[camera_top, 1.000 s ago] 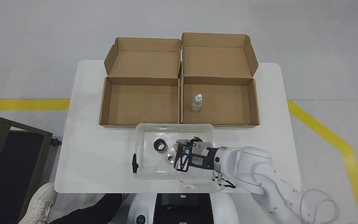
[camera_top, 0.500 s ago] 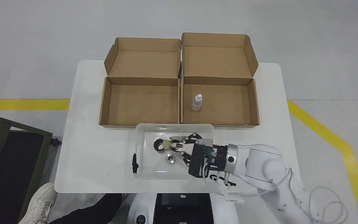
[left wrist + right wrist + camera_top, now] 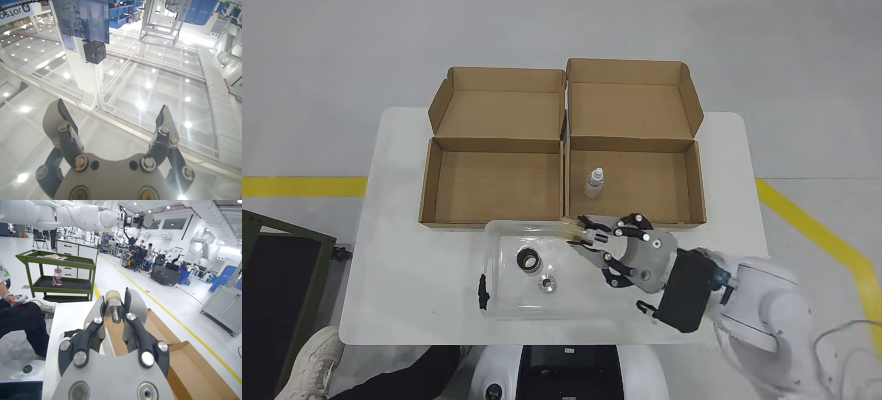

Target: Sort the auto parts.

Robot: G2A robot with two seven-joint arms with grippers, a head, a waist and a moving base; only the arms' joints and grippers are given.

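White worktop [image 3: 402, 250], smooth, rounded corners. A small black, ragged-edged part [image 3: 483, 291] lay against the left wall of the clear plastic tray [image 3: 504, 232] at the near edge; inside or outside, could not tell. Left cardboard box [image 3: 492, 185] sat at the far edge with its lid flap up. In the tray lay a dark metal ring [image 3: 529, 262] and, just beside it, a small shiny round fitting [image 3: 546, 285].

Over the tray's far rim the right gripper [image 3: 114, 300] was clamped on a stud [image 3: 112, 305] with a threaded steel shank, a hex body and a translucent yellowish cap. A white bottle [image 3: 594, 182] stood upright in the right cardboard box [image 3: 662, 185], any print too small to read.

Left gripper [image 3: 111, 111] faced the ceiling, jaws wide, its pads [image 3: 67, 115] serrated.
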